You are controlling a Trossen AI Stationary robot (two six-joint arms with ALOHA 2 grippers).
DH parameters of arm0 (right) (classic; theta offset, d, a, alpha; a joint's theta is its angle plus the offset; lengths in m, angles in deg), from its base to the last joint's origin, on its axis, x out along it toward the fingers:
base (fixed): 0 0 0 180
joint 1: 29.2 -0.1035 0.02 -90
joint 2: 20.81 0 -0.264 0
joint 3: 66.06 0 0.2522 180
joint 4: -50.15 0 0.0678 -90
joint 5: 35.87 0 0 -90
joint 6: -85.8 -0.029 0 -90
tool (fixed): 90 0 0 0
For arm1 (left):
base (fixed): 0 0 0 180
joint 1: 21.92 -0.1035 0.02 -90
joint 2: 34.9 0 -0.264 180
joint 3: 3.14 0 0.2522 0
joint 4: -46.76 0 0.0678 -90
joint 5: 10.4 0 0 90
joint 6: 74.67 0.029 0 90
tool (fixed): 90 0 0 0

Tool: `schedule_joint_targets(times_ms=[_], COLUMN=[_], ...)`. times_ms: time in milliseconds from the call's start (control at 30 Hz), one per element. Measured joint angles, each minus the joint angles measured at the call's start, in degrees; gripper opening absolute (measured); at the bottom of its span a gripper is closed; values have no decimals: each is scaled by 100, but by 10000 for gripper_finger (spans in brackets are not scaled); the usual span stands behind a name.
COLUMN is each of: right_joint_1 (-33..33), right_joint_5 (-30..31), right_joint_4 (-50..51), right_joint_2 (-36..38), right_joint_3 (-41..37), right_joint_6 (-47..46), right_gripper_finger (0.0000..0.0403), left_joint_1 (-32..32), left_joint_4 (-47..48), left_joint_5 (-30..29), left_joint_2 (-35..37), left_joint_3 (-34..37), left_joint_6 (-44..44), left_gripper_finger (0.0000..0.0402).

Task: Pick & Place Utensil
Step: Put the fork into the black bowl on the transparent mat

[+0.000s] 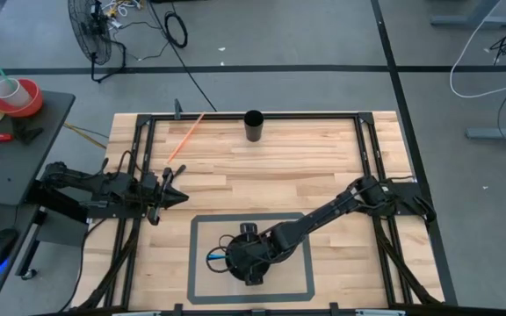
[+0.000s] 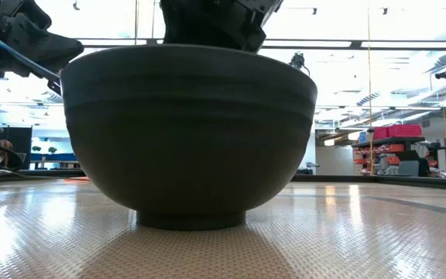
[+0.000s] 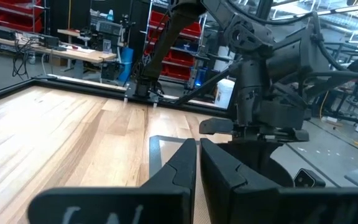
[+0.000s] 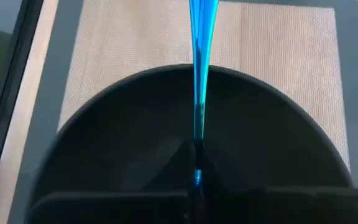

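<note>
1. The right gripper [image 1: 249, 262] hangs over the bowl [image 2: 188, 132] on the grey mat [image 1: 205, 281], clenched on a blue utensil [image 4: 200, 68].
2. In the right wrist view the utensil's handle runs from between the closed fingers out across the bowl's dark inside. It is held low, probably so it can be laid in the bowl without dropping.
3. The left gripper [image 3: 196, 163] waits at the worktop's [image 1: 323, 158] left edge, fingers closed on nothing, likely parked clear of the right arm.
4. An orange utensil [image 1: 185, 137] lies near the back, left of a black cup [image 1: 253, 125], both well away from the bowl.
</note>
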Motion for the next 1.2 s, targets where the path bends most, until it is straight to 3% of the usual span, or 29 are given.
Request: schedule_joint_targets(times_ms=[267,667,1200], right_joint_1=[0,0,0], right_joint_5=[-39,-14,-173], right_joint_4=[-3,16,101], right_joint_2=[5,5,5], right_joint_3=[-32,-33,-37], right_joint_6=[40,54,36], right_gripper_finger=[18,64,70], left_joint_1=[1,1,0], left_joint_4=[3,1,1], left_joint_5=[-2,-2,-1], left_joint_2=[1,1,1], left_joint_3=[0,1,1], left_joint_6=[2,2,0], left_gripper_finger=[25,25,25])
